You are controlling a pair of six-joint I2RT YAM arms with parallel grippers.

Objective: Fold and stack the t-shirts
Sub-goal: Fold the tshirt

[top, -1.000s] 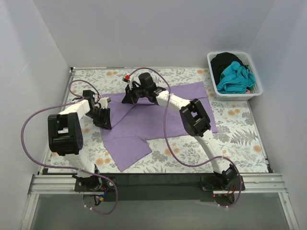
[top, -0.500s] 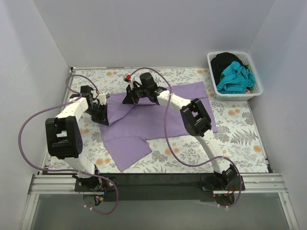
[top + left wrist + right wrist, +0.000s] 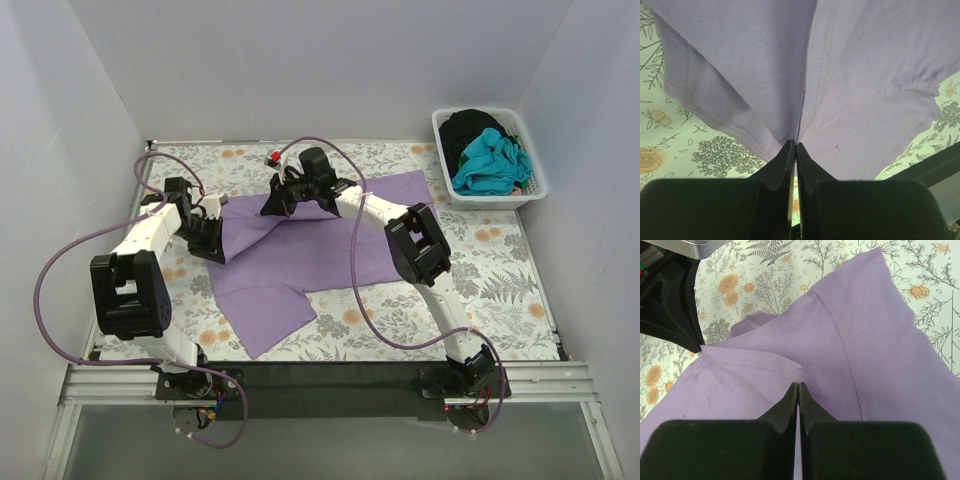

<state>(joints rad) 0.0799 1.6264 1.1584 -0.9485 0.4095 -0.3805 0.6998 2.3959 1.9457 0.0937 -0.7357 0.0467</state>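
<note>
A large lavender-purple t-shirt (image 3: 320,250) lies spread over the floral table covering in the middle of the top view. My left gripper (image 3: 213,240) is shut on the shirt's left edge; in the left wrist view its fingertips (image 3: 795,146) pinch a fold of the purple cloth (image 3: 860,90). My right gripper (image 3: 278,203) is shut on a fold inward from the shirt's far left corner and holds it lifted; in the right wrist view its tips (image 3: 798,386) pinch the purple cloth (image 3: 850,345). Teal (image 3: 490,160) and black (image 3: 470,125) shirts lie bunched in a basket.
A white plastic basket (image 3: 445,185) stands at the back right corner. White walls close in the table on three sides. Purple cables loop from both arms over the table. The arm bases sit on a rail at the near edge.
Both grippers have moved slightly toward the back with the shirt's left edge, the right one also a little rightward. The shirt's left part has been pulled straighter.
</note>
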